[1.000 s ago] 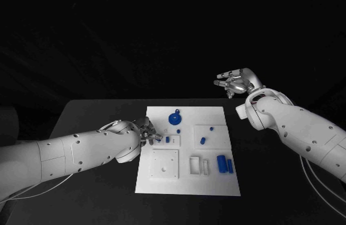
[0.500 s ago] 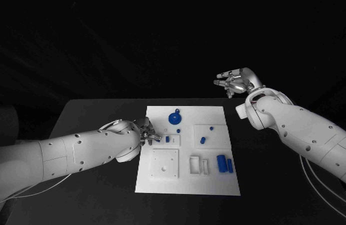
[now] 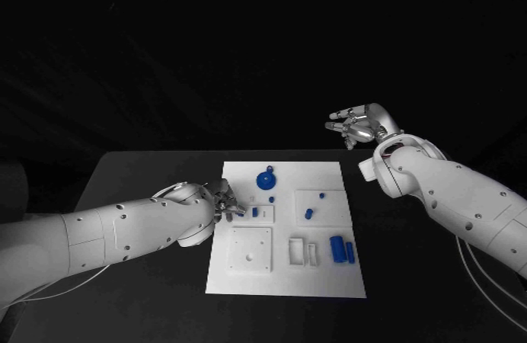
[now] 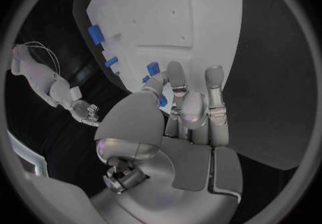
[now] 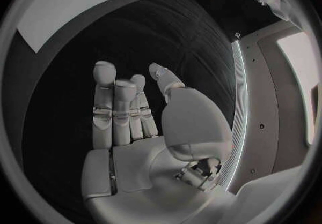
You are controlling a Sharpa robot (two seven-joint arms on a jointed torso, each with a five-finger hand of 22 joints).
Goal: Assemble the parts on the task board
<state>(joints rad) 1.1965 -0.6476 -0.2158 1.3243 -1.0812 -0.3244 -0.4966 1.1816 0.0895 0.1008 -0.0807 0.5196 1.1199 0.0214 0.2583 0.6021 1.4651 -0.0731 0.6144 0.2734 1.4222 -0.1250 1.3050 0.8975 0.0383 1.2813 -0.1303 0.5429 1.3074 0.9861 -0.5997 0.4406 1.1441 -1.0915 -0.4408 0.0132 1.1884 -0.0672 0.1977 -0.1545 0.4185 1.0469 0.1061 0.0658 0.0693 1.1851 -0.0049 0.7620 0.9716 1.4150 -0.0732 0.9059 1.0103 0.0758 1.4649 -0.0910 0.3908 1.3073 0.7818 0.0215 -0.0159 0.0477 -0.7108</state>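
1. The left robot hand (image 3: 223, 203) sits left of centre in the head view, at the left edge of the task board (image 3: 288, 282). Its fingers are curled down close together over the board; in the left wrist view the left robot hand (image 4: 181, 107) has its fingertips (image 4: 176, 69) right beside a small blue part (image 4: 153, 67), but whether it grips that part cannot be told.
2. The task board lies in the middle of the black worktop (image 3: 143, 175), reaching from centre frame toward the lower middle.
3. A round blue part (image 3: 266, 181) lies near the board's upper edge, with a small blue piece (image 3: 255, 213) just below it, close to the left robot hand.
4. Further right, two small blue parts (image 3: 310, 213) sit on a raised white square in the board's right half.
5. Below them, toward the board's lower right, two upright blue blocks (image 3: 343, 250) stand side by side, next to white rectangular frames.
6. The right robot hand (image 3: 362, 126) is raised at the upper right, off the board and above the worktop's far edge. In the right wrist view the right robot hand (image 5: 134, 114) is empty, its fingers extended and slightly apart.
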